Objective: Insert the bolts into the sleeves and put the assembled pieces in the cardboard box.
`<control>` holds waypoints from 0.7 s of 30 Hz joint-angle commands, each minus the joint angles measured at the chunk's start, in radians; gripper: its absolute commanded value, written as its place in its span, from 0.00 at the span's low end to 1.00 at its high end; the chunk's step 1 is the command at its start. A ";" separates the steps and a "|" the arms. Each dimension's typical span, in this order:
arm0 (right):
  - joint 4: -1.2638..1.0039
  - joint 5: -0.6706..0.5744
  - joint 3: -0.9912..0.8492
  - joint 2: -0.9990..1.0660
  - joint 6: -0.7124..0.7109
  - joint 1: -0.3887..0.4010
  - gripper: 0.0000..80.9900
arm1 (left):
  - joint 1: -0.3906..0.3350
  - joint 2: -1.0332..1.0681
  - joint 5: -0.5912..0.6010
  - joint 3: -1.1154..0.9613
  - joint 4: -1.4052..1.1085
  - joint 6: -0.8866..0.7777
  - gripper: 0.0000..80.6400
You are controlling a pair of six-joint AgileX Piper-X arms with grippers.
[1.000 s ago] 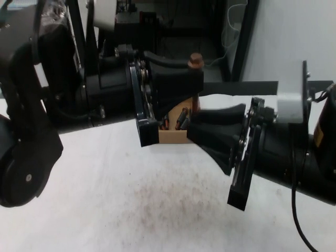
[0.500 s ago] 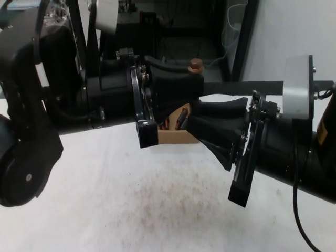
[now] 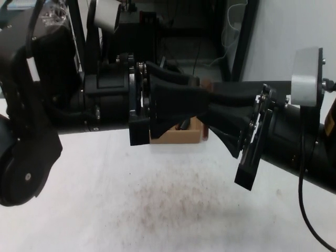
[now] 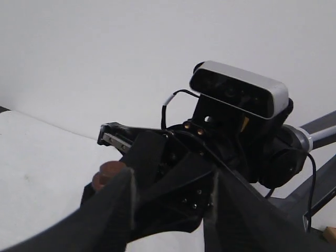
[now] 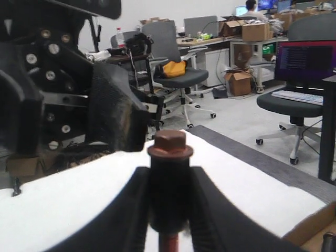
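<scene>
**A:** Where is the bolt?

**B:** In the right wrist view the bolt stands upright with its copper hex head on top. Its shank runs down through the black sleeve, and a bit of copper shows below the sleeve.

**A:** Who holds it?

**B:** The right gripper. Its two fingers are drawn in narrow and press on the sleeve from both sides.

**A:** And the left gripper?

**B:** The left gripper has its fingers parted. In its own wrist view the other arm's black gripper and wrist camera show through the gap. The copper head sits just beside one fingertip, but I cannot tell whether that finger touches the piece.

**A:** Where do they sit in the high view?

**B:** They meet tip to tip just right of the frame's centre. The left arm comes in from the left edge and the right arm from the right edge, both above the bench.

**A:** The cardboard box?

**B:** The cardboard box rests on the white bench in the middle of the frame, just below the left gripper's fingers and partly hidden by them. Something dark shows inside, too hidden to name
</scene>
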 commanded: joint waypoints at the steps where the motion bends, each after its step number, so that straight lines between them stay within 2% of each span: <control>1: -0.020 -0.017 -0.006 -0.003 0.004 -0.004 0.01 | 0.000 -0.002 0.011 -0.012 -0.005 -0.009 0.55; 11: -0.019 -0.023 -0.006 -0.003 0.004 -0.004 0.01 | 0.008 -0.004 -0.048 -0.012 -0.015 -0.009 0.55; 21: -0.009 -0.023 -0.006 -0.003 0.006 -0.004 0.01 | 0.075 -0.006 -0.094 -0.012 -0.165 -0.050 0.55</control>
